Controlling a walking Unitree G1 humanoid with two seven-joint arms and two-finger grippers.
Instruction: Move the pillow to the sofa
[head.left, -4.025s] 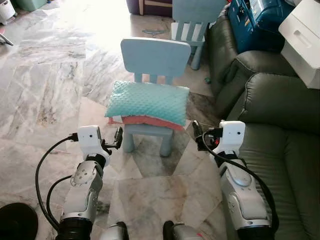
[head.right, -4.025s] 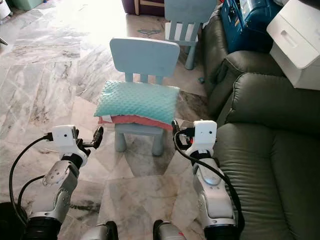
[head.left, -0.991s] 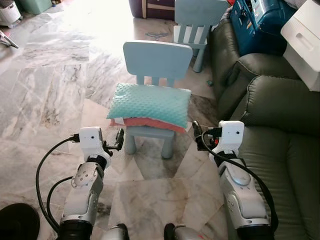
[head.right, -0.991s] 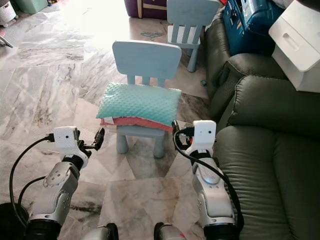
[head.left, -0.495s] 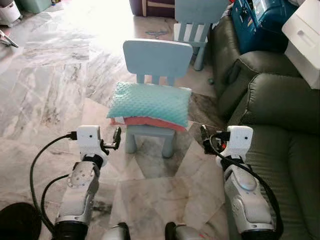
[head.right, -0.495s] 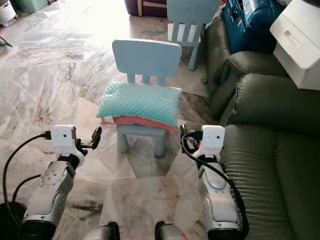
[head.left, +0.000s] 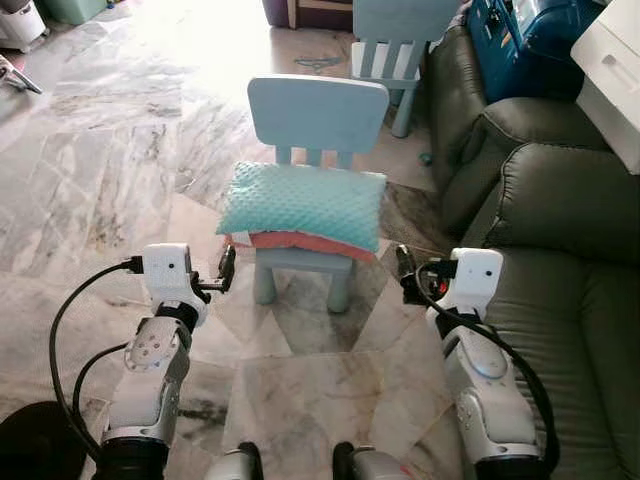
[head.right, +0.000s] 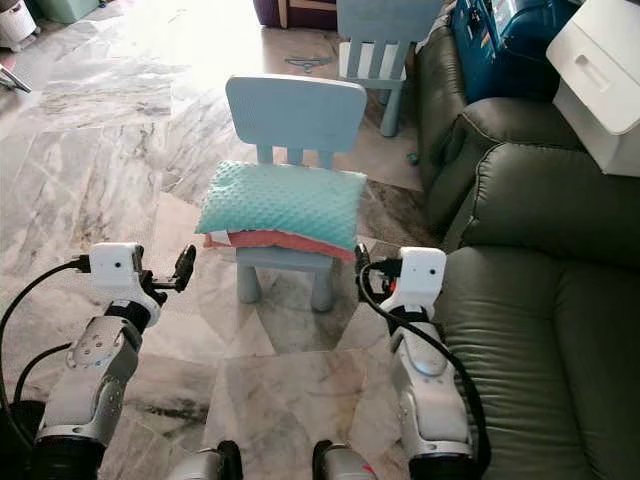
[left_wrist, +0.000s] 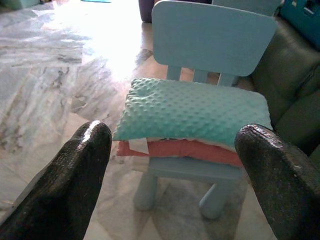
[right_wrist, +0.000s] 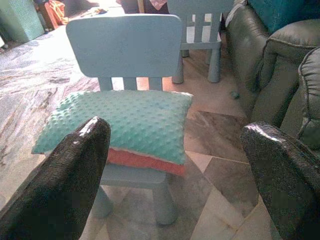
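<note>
One pillow, teal and dimpled, on top of a separate coral cushion or cloth, lying flat on the seat of a small blue chair. Long axis across the seat, side to side as seen from the head; slight overhang at both seat edges. Dead ahead of the torso, between the two arms. Sofa, dark green, just beside the chair on the right.

Left gripper held off the pillow's left end, higher than the seat, not touching. Fingers spread wide apart, empty, with the pillow framed between them in the wrist view. Right gripper off the pillow's right end, likewise apart from it and empty; fingers wide apart too, framing pillow and chair.

Both roughly equally near, one per short end. Judged: suits a two-sided approach, closing inward along the long axis, then a carry rightward to the sofa. Right arm nearer the sofa. Reach still short on both sides; nothing yet grasped.
</note>
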